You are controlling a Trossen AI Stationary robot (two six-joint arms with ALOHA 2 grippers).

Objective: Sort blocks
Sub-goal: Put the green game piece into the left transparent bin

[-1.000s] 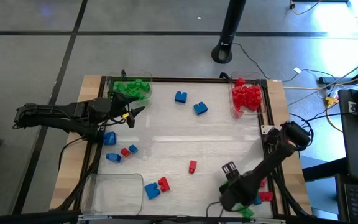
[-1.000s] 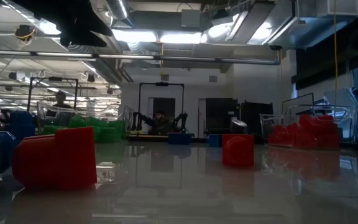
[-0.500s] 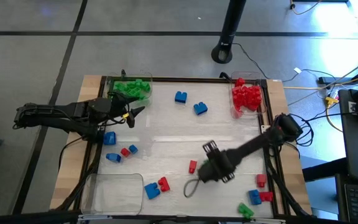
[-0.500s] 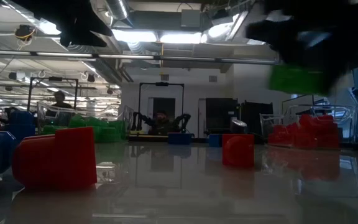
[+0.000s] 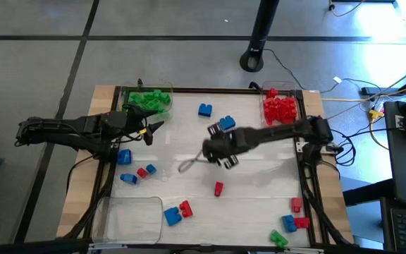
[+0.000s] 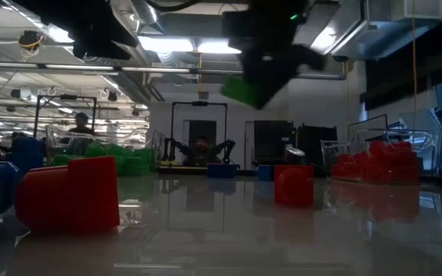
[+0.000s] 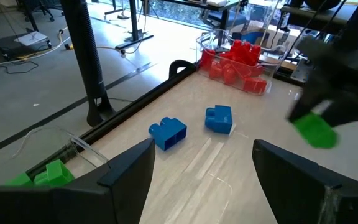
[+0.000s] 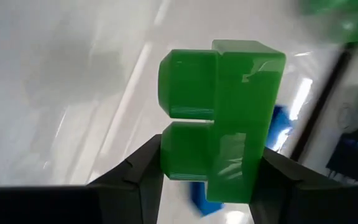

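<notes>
My right gripper (image 5: 213,147) hangs over the middle of the table, shut on a green block (image 8: 222,118). That green block also shows in the air in the low view (image 6: 244,90) and in the left wrist view (image 7: 316,130). My left gripper (image 5: 154,130) waits open at the table's left side, nothing between its fingers (image 7: 197,180). Two blue blocks (image 5: 204,110) (image 5: 227,123) lie flat on the table toward the far edge. A red block (image 5: 218,188) lies nearer the front. My right gripper pinches the green block by two opposite side faces (image 8: 179,165) between its two fingers (image 8: 135,171). The fingers slant down from the table's right side. The block is lifted clear of the table, its studs turned sideways.
A clear tray of green blocks (image 5: 150,99) stands at the far left, and one of red blocks (image 5: 280,109) at the far right. A third clear tray (image 5: 125,215) sits at the near left. Loose blocks lie at the left (image 5: 124,156) and at the near right (image 5: 291,224).
My right gripper has swung from the table's near right corner toward the left and the far edge, to the table's middle. It has risen and turned as it went. The green block has travelled with it, clear of the table.
</notes>
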